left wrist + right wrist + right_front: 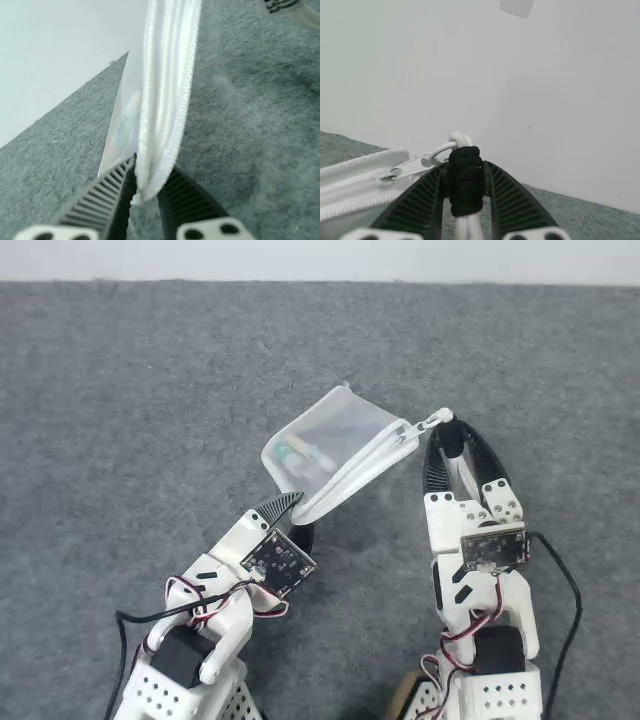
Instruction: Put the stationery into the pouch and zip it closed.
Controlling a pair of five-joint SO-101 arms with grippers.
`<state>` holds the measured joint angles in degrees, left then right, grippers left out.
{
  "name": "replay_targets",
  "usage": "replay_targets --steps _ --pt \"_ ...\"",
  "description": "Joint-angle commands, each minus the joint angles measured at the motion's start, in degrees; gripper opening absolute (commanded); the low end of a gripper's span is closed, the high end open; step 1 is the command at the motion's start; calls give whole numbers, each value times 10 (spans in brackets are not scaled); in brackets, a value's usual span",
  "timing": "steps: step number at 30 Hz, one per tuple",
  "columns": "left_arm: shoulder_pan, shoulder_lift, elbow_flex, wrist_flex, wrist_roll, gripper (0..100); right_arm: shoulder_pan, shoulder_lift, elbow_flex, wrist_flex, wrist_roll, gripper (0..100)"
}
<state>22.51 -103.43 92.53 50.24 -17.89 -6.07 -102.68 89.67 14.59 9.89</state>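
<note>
A translucent white pouch [325, 445] hangs stretched between the two arms above the grey carpet, with stationery [300, 452] showing faintly inside. My left gripper [292, 508] is shut on the pouch's near end; in the left wrist view its fingers [112, 192] pinch the white zipper band [165, 100]. My right gripper [445, 435] is shut on the zipper pull cord [465, 172], a black knot with white cord, at the pouch's far-right corner. The metal slider [395, 173] sits at that end of the zipper, and the pull tab [435, 421] sticks out.
Grey carpet [150, 390] covers the whole work surface, with a white wall [320, 258] along the far edge. Cables [565, 590] trail from both arm bases near the front edge.
</note>
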Motion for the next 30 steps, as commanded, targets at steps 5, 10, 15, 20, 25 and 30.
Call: replay_targets --steps 5,10,15,20,25,30 --pt "-18 -6 -14 18 -4 9 89 -11 -22 -18 -76 6" --pt "-18 -6 -14 16 -4 9 92 -13 -22 -18 -90 6" --pt "-18 -6 -13 14 -1 12 81 -13 -22 -16 -91 10" --pt "-21 -7 -15 14 35 139 45 -14 -55 70 -91 121" --pt "-77 -7 -40 7 169 286 33 -14 -95 141 -91 225" --pt "-98 -7 -62 10 178 285 32 -14 -120 178 -91 209"
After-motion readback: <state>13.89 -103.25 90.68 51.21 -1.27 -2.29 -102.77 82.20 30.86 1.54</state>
